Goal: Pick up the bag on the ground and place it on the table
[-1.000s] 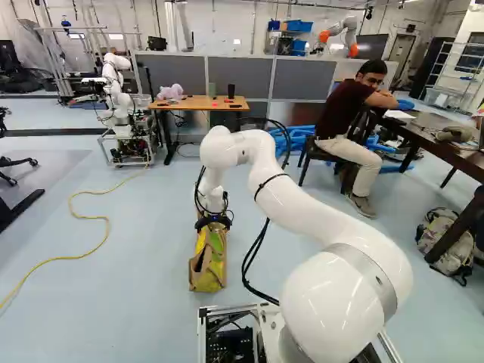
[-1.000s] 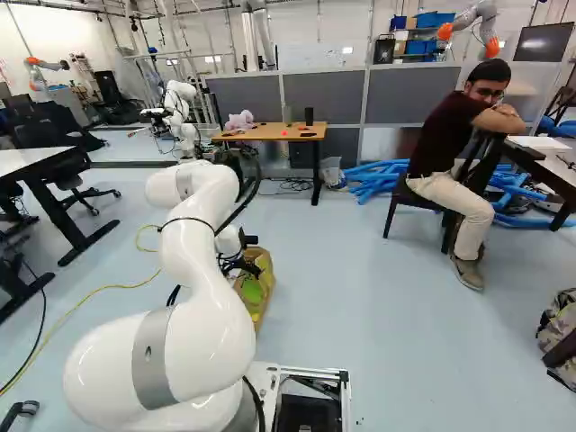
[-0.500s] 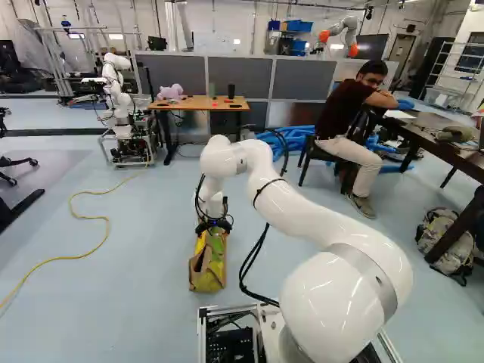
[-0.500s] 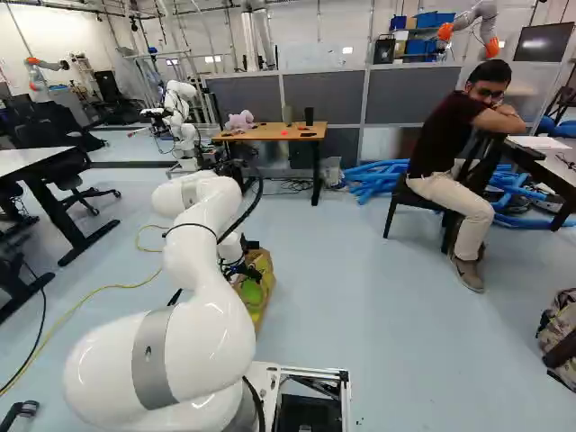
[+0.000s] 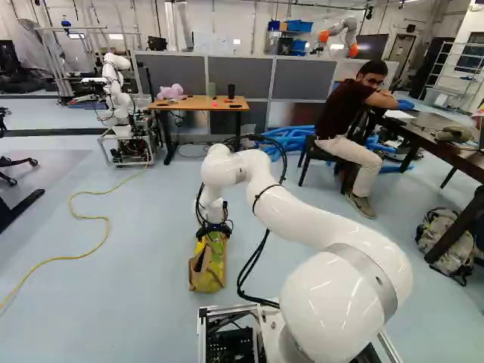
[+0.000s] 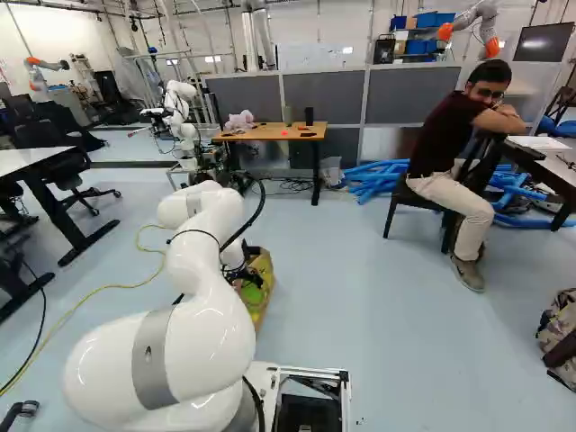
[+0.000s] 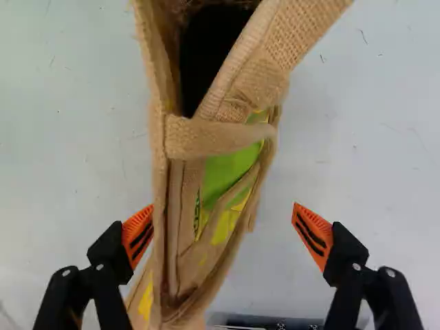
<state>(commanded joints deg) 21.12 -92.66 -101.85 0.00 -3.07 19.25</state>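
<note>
In the left base view my gripper (image 5: 215, 228) is low over the far part of the tan, yellow and green bag (image 5: 207, 271), which stands on the floor. In the wrist view the gripper (image 7: 223, 223) is open, with the bag (image 7: 227, 161) between its two fingers. One orange pad (image 7: 139, 237) is close against the bag's side; I cannot tell if it touches. The other pad (image 7: 313, 234) stands clear of it. A strap (image 7: 213, 137) crosses the bag's dark opening just ahead of the fingers. A wooden-topped table (image 5: 198, 103) stands at the back.
Another robot (image 5: 119, 113) stands left of that table. A yellow cable (image 5: 91, 217) lies across the floor. At the right of the left base view are a dark table (image 5: 446, 147) and a backpack (image 5: 446, 242). Blue tubes (image 6: 373, 180) lie before the partition.
My arm has lowered, bringing the gripper down closer around the bag's far part. The bag and the base have stayed in place.
</note>
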